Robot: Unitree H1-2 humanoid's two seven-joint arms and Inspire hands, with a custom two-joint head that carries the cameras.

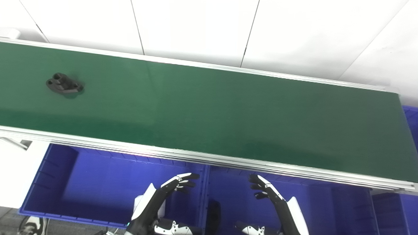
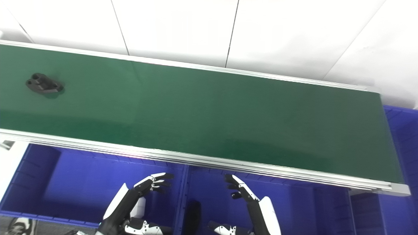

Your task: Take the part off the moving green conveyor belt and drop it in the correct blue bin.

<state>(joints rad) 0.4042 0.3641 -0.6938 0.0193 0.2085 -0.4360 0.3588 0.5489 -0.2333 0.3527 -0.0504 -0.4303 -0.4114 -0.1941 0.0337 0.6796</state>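
A black part with two round holes lies on the green conveyor belt at its far left; it also shows in the right eye view. My left hand is open and empty, held over the left blue bin below the belt's near rail. My right hand is open and empty over the middle blue bin. Both hands are far from the part.
A dark object lies in the middle bin near the divider. Another blue bin stands past the belt's right end. The belt's aluminium near rail runs just above the hands. A white wall is behind.
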